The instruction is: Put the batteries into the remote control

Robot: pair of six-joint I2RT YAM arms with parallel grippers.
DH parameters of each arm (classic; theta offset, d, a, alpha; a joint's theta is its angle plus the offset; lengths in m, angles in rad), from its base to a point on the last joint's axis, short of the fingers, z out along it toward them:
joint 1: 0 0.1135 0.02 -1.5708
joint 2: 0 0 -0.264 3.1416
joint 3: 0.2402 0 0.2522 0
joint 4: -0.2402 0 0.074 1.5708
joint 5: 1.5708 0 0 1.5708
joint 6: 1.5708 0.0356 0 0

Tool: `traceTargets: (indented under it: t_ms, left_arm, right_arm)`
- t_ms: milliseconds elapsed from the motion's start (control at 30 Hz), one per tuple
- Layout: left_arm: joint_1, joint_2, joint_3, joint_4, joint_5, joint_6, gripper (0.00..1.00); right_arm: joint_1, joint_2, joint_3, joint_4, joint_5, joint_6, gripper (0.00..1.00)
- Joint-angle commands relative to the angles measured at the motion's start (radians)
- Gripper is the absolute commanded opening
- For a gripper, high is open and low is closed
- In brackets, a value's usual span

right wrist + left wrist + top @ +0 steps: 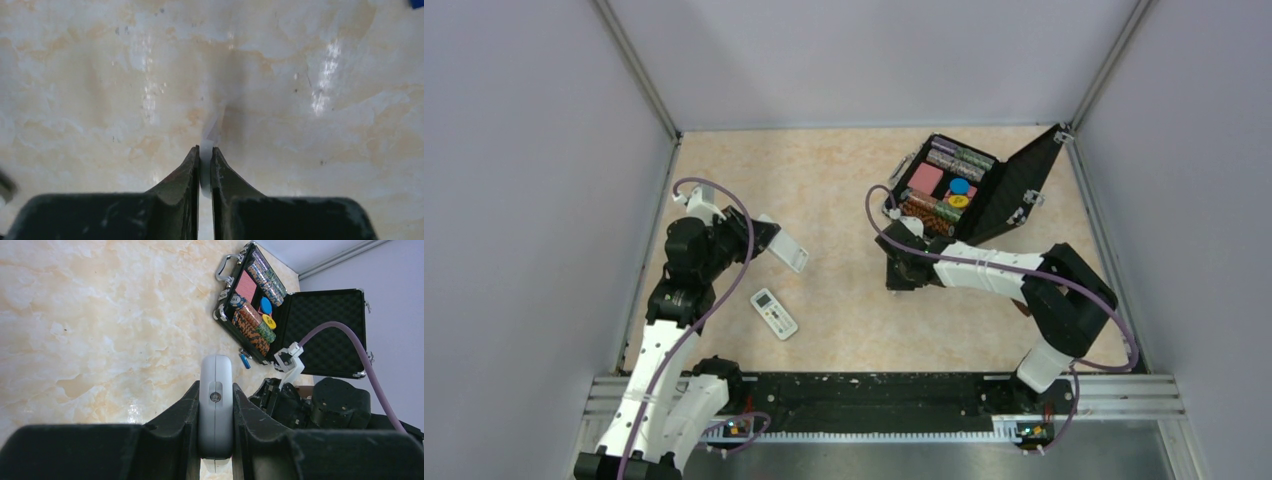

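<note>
Left hand clamps the remote control edge-on over the counter.
Right hand pinches a thin white piece, probably the cover; I'd park it, then fetch the battery lying beside the chip case.

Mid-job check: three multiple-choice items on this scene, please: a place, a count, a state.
1. Where is the remote control? A. clamped in the left gripper B. lying flat C. out of view
2. How many remotes show from above? A. one B. two C. three
3. The right gripper is: A. wide open B. shut on a thin white piece C. out of view
Key: A, the left wrist view shows it clamped edge-on; B, the held one plus a second remote on the table; B, the piece is pinched tight.
</note>
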Motion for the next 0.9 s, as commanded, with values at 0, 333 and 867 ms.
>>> traceTargets:
  t_ms: [0, 333, 867]
  left_arm:
    - [0.002, -0.014, 0.041, 0.034, 0.002, -0.002, 0.0]
    - [0.002, -0.013, 0.041, 0.027, -0.001, -0.006, 0.0]
    - [0.002, -0.022, 0.047, 0.032, 0.055, -0.053, 0.0]
  right_arm:
    - [-0.01, -0.127, -0.095, 0.14, -0.077, 0.039, 0.01]
    - [-0.047, -0.211, -0.271, 0.343, -0.207, 0.109, 0.1]
    - [-0.086, -0.392, -0.293, 0.126, -0.134, 0.099, 0.44]
